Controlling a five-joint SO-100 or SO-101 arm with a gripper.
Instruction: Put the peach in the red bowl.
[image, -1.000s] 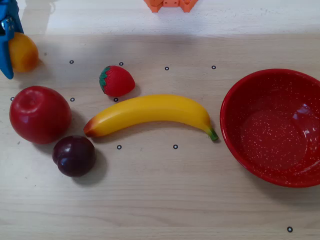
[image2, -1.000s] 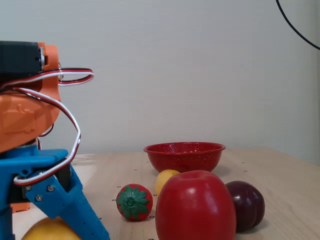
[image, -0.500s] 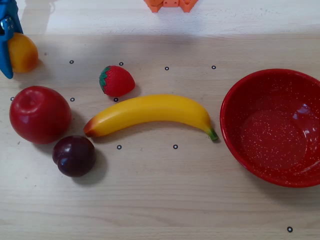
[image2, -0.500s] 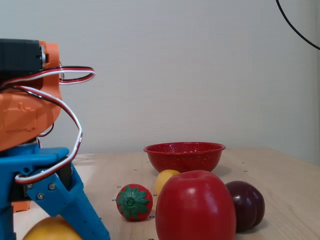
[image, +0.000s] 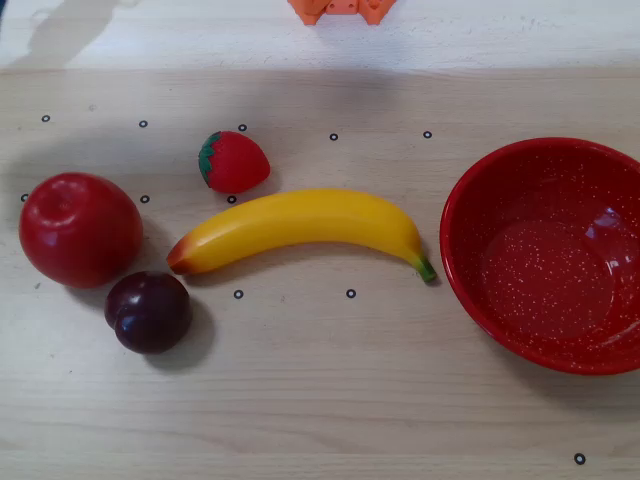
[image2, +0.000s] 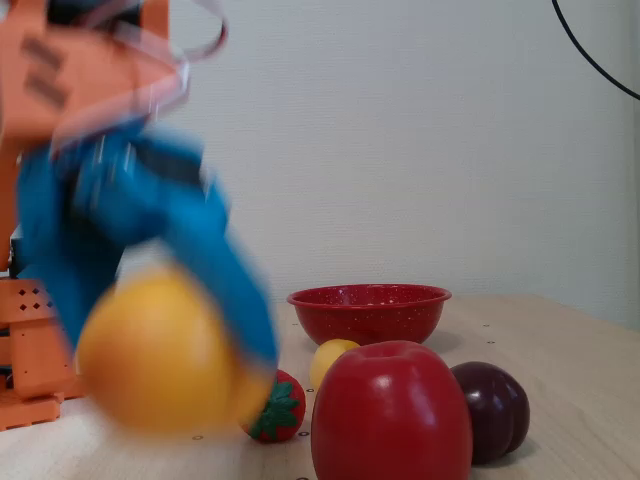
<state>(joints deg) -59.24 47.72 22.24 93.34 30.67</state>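
Observation:
In the fixed view my blue gripper (image2: 175, 365) is blurred with motion at the left. It is shut on the peach (image2: 140, 345), a round yellow-orange fruit held above the table near the arm's base. Neither the peach nor the gripper shows in the overhead view. The red bowl (image: 545, 260) with white speckles stands empty at the right of the overhead view. In the fixed view the bowl (image2: 368, 312) is farther back, right of the gripper.
A red apple (image: 80, 228) (image2: 392, 415), a dark plum (image: 149, 311) (image2: 493, 410), a strawberry (image: 233, 162) (image2: 277, 408) and a banana (image: 300, 226) (image2: 332, 360) lie on the wooden table. The orange arm base (image: 340, 10) (image2: 35, 340) is at the table's edge.

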